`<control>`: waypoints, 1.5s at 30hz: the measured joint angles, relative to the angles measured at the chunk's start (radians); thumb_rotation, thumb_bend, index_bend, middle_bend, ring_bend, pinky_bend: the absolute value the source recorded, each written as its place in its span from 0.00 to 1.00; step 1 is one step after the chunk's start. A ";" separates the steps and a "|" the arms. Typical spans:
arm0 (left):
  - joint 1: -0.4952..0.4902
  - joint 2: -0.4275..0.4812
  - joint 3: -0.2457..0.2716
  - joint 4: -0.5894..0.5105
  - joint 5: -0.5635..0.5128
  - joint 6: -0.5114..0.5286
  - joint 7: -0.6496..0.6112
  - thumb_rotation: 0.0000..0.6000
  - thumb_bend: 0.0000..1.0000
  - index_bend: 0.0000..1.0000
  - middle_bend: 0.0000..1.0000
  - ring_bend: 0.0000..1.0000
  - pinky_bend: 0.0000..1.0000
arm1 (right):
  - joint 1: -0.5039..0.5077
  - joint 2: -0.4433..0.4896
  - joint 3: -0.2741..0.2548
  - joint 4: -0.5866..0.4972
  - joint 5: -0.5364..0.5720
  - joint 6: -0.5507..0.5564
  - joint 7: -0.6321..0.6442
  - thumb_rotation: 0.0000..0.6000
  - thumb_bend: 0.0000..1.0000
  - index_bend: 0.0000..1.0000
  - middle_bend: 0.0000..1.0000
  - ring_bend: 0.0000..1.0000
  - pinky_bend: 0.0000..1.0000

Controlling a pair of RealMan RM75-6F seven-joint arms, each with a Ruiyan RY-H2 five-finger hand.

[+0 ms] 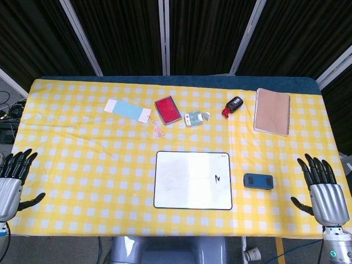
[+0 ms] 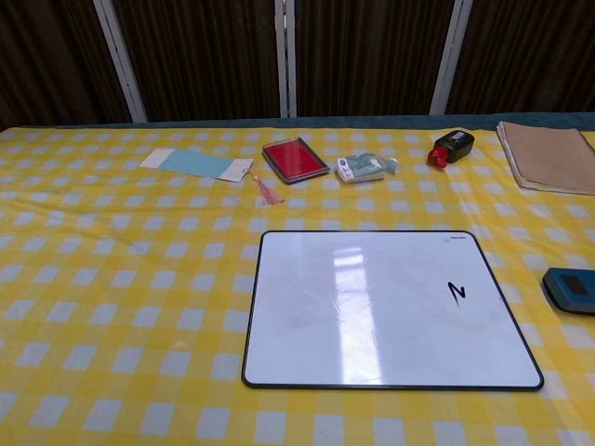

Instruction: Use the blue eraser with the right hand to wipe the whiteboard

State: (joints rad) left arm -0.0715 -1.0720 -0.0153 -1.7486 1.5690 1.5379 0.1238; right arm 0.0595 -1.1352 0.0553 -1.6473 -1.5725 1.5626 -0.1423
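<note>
A whiteboard [image 1: 192, 180] [image 2: 390, 307] lies flat at the front middle of the table, with a small black mark [image 1: 217, 178] [image 2: 456, 291] on its right part. The blue eraser [image 1: 258, 181] [image 2: 570, 289] rests on the cloth just right of the board. My right hand [image 1: 322, 190] hovers at the table's front right corner, fingers spread, holding nothing, a short way right of the eraser. My left hand [image 1: 12, 181] is at the front left edge, fingers apart and empty. Neither hand shows in the chest view.
Along the back lie a pale blue bookmark [image 1: 128, 109], a red pad [image 1: 168, 109], a small white-and-green correction tape [image 1: 195, 117], a black bottle with a red cap and a brown notebook [image 1: 272, 111]. The yellow checked cloth [image 1: 82, 159] covers the table.
</note>
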 measured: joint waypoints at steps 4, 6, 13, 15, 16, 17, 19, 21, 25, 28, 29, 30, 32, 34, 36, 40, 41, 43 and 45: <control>0.001 0.002 0.000 0.001 -0.003 -0.003 -0.002 1.00 0.00 0.00 0.00 0.00 0.00 | 0.002 -0.002 -0.002 0.003 -0.007 -0.003 0.003 1.00 0.00 0.00 0.00 0.00 0.00; 0.001 0.002 0.000 0.000 -0.006 -0.005 -0.001 1.00 0.00 0.00 0.00 0.00 0.00 | 0.004 -0.001 -0.005 0.003 -0.008 -0.011 0.007 1.00 0.00 0.00 0.00 0.00 0.00; -0.008 0.004 -0.008 -0.010 -0.022 -0.021 0.005 1.00 0.00 0.00 0.00 0.00 0.00 | 0.034 0.018 -0.023 -0.008 0.004 -0.112 0.036 1.00 0.00 0.00 0.03 0.00 0.00; -0.012 0.005 -0.012 -0.016 -0.033 -0.031 0.007 1.00 0.00 0.00 0.00 0.00 0.00 | 0.058 0.024 -0.030 -0.008 0.013 -0.180 0.036 1.00 0.00 0.03 0.10 0.00 0.04; -0.014 0.005 -0.014 -0.019 -0.036 -0.034 0.008 1.00 0.00 0.00 0.00 0.00 0.00 | 0.070 0.026 -0.033 -0.008 0.018 -0.214 0.036 1.00 0.00 0.07 0.13 0.00 0.09; -0.015 0.006 -0.015 -0.021 -0.038 -0.036 0.010 1.00 0.00 0.00 0.00 0.00 0.00 | 0.088 0.027 -0.037 -0.007 0.024 -0.260 0.036 1.00 0.00 0.10 0.16 0.02 0.15; -0.018 0.010 -0.018 -0.028 -0.043 -0.041 0.018 1.00 0.00 0.00 0.00 0.00 0.00 | 0.124 0.023 -0.042 0.000 0.036 -0.344 0.032 1.00 0.00 0.15 0.20 0.06 0.22; -0.021 0.010 -0.023 -0.030 -0.049 -0.042 0.028 1.00 0.00 0.00 0.00 0.00 0.00 | 0.159 0.010 -0.046 0.018 0.047 -0.412 0.019 1.00 0.00 0.17 0.23 0.10 0.25; -0.032 0.006 -0.034 -0.029 -0.085 -0.064 0.051 1.00 0.00 0.00 0.00 0.00 0.00 | 0.206 -0.074 -0.054 0.108 0.070 -0.495 -0.021 1.00 0.00 0.18 0.24 0.10 0.25; -0.037 0.005 -0.039 -0.028 -0.097 -0.072 0.056 1.00 0.00 0.00 0.00 0.00 0.00 | 0.230 -0.143 -0.055 0.184 0.088 -0.524 -0.030 1.00 0.00 0.19 0.25 0.12 0.26; -0.036 0.005 -0.039 -0.027 -0.098 -0.072 0.056 1.00 0.00 0.00 0.00 0.00 0.00 | 0.238 -0.165 -0.051 0.212 0.095 -0.529 -0.029 1.00 0.00 0.19 0.26 0.12 0.27; -0.036 0.004 -0.039 -0.025 -0.100 -0.071 0.057 1.00 0.00 0.00 0.00 0.00 0.00 | 0.243 -0.180 -0.048 0.231 0.099 -0.531 -0.028 1.00 0.00 0.19 0.26 0.13 0.27; -0.034 0.003 -0.038 -0.023 -0.105 -0.072 0.058 1.00 0.00 0.00 0.00 0.00 0.00 | 0.257 -0.211 -0.035 0.265 0.108 -0.530 -0.017 1.00 0.00 0.19 0.26 0.13 0.28; -0.033 0.002 -0.038 -0.022 -0.110 -0.073 0.060 1.00 0.00 0.00 0.00 0.00 0.00 | 0.264 -0.221 -0.024 0.275 0.112 -0.521 -0.009 1.00 0.00 0.20 0.27 0.13 0.28; -0.032 0.001 -0.038 -0.022 -0.113 -0.071 0.063 1.00 0.00 0.00 0.00 0.00 0.00 | 0.271 -0.225 -0.016 0.274 0.114 -0.511 -0.003 1.00 0.00 0.20 0.27 0.14 0.29; -0.029 0.001 -0.037 -0.023 -0.114 -0.066 0.065 1.00 0.00 0.00 0.00 0.00 0.00 | 0.286 -0.220 -0.010 0.263 0.124 -0.518 -0.008 1.00 0.00 0.21 0.29 0.15 0.30; -0.028 0.001 -0.037 -0.023 -0.115 -0.065 0.065 1.00 0.00 0.00 0.00 0.00 0.00 | 0.288 -0.219 -0.008 0.259 0.128 -0.522 -0.010 1.00 0.00 0.22 0.29 0.16 0.31; -0.028 0.000 -0.038 -0.021 -0.120 -0.066 0.067 1.00 0.00 0.00 0.00 0.00 0.00 | 0.292 -0.212 -0.006 0.243 0.138 -0.527 -0.011 1.00 0.00 0.22 0.29 0.17 0.32; -0.028 -0.001 -0.038 -0.018 -0.125 -0.069 0.067 1.00 0.00 0.00 0.00 0.00 0.00 | 0.295 -0.203 -0.005 0.225 0.144 -0.529 -0.015 1.00 0.00 0.22 0.30 0.17 0.32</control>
State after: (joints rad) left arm -0.0995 -1.0732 -0.0536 -1.7668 1.4442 1.4692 0.1911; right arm 0.3549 -1.3382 0.0506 -1.4223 -1.4290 1.0332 -0.1573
